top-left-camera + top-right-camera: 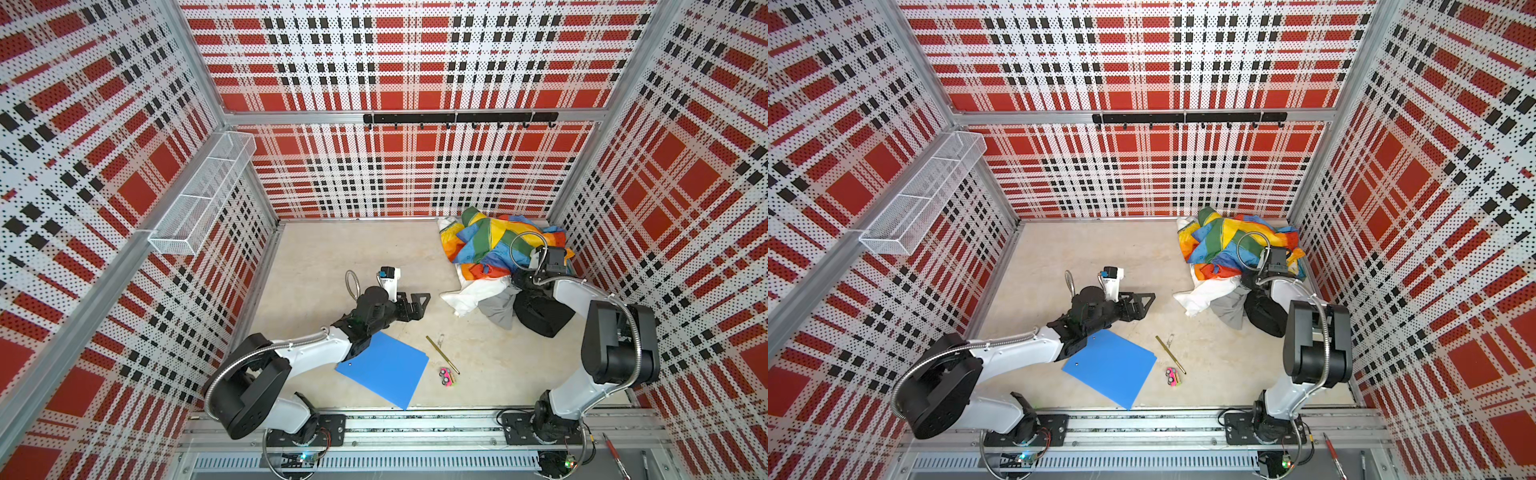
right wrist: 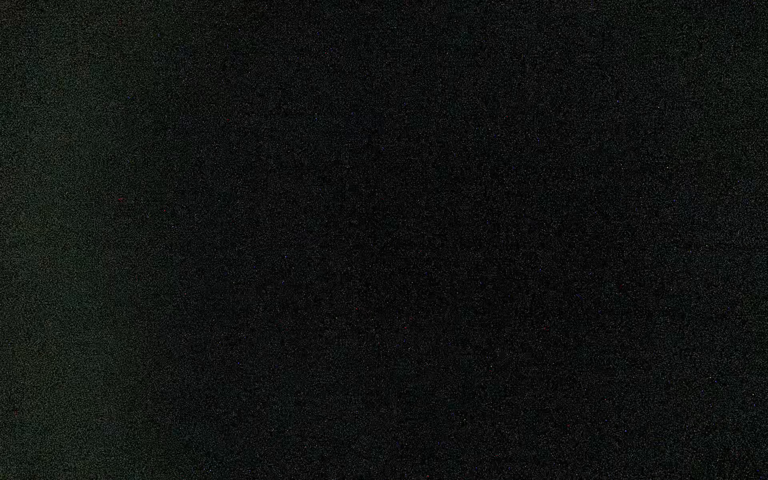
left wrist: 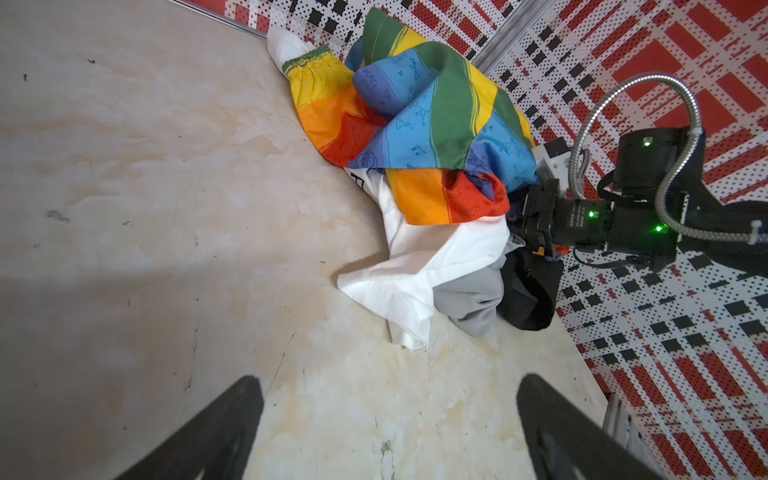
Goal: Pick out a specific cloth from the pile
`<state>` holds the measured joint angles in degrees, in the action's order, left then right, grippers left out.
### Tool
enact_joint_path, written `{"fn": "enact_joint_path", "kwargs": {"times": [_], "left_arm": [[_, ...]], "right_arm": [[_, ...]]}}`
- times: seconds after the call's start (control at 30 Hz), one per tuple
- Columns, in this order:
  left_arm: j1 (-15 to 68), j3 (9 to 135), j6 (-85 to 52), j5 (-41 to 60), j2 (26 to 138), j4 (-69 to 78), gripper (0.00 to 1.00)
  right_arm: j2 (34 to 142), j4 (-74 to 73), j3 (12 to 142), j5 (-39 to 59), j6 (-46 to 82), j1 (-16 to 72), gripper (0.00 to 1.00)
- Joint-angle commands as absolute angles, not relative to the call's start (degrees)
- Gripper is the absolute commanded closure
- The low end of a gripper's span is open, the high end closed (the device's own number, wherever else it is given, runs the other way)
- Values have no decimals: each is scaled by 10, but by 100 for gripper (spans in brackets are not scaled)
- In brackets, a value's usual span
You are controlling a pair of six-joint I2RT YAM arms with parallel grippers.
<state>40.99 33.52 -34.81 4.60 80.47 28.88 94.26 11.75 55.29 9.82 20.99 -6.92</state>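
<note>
The pile (image 1: 505, 266) lies in the far right corner: a rainbow-striped cloth (image 3: 436, 124) on top, a grey one (image 3: 469, 299) and a black one (image 3: 532, 291) at the near side. The cloth (image 1: 478, 291) (image 1: 1208, 293) (image 3: 415, 270) is white and spills out from under the rainbow one; a bit of black lettering (image 3: 357, 180) shows at its edge. My right gripper (image 1: 519, 279) (image 3: 530, 220) is pushed into the pile between the rainbow and black cloths, with its jaws hidden; the right wrist view is all dark. My left gripper (image 1: 419, 300) (image 3: 388, 382) hovers open and empty over bare floor, left of the pile.
A blue folder (image 1: 384, 368) lies under the left forearm, with a gold stick (image 1: 441, 354) and a small pink toy (image 1: 446, 377) to its right. A wire basket (image 1: 203, 195) hangs on the left wall and a black hook rail (image 1: 459, 117) on the back wall.
</note>
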Motion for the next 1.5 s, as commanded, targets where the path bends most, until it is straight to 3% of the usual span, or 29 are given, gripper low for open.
{"fn": "enact_joint_path", "kwargs": {"times": [0.0, 0.23, 0.33, 0.43, 0.5, 0.63, 0.8, 0.93, 1.13, 1.47], "left_arm": [[412, 327, -329, 34, 781, 314, 1], [411, 326, -302, 73, 775, 314, 4], [408, 345, -280, 102, 785, 281, 9], [412, 362, -270, 107, 797, 247, 11], [414, 360, -270, 99, 798, 246, 11], [414, 340, -280, 84, 786, 260, 9], [410, 313, -287, 69, 754, 263, 0], [394, 278, -291, 79, 708, 263, 1], [354, 214, -295, 134, 626, 260, 1], [329, 144, -317, 121, 533, 252, 1]], "right_arm": [[889, 121, 542, 76, 209, -64, 51], [721, 166, 498, 4, 222, 10, 17], [660, 185, 486, 0, 231, 31, 8], [615, 208, 483, 20, 228, 46, 5], [593, 218, 483, 43, 214, 62, 6], [581, 256, 495, -27, 198, 161, 10], [628, 252, 495, -81, 185, 270, 26], [694, 231, 498, -106, 188, 321, 34], [776, 172, 481, -69, 211, 325, 41], [868, 119, 466, -88, 247, 325, 50]]}}
